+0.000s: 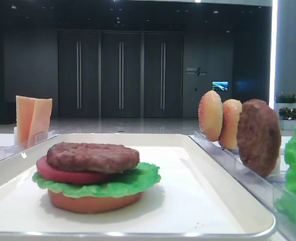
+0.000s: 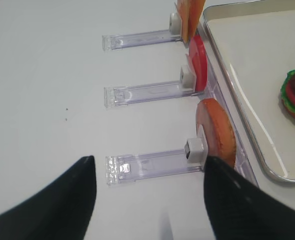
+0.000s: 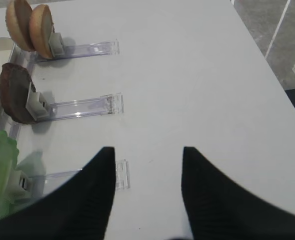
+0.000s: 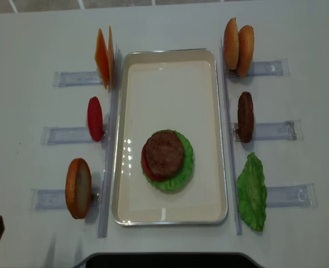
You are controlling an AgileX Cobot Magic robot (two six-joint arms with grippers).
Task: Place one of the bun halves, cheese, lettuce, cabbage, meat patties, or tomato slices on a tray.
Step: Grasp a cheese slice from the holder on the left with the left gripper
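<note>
Landmark: the tray (image 4: 170, 213). Nearest me, both claws hang off its near corners; left gripper (image 2: 147, 200) spread wide with nothing between the jaws, right gripper (image 3: 146, 192) likewise parted and empty; on the tray's near half sits the stack, patty (image 4: 164, 152) over tomato over lettuce (image 4: 185, 167) on a bun base; left of the tray, a bun half (image 4: 78, 187) stands nearest, tomato slice (image 4: 95, 118) beyond; farthest, at the tray's far-left corner, the cheese (image 4: 102, 58) stands on edge in its rack. I judge cheese next; thin, light, probably floppy and slick; I'd pinch its upper edge across both faces, gently.
</note>
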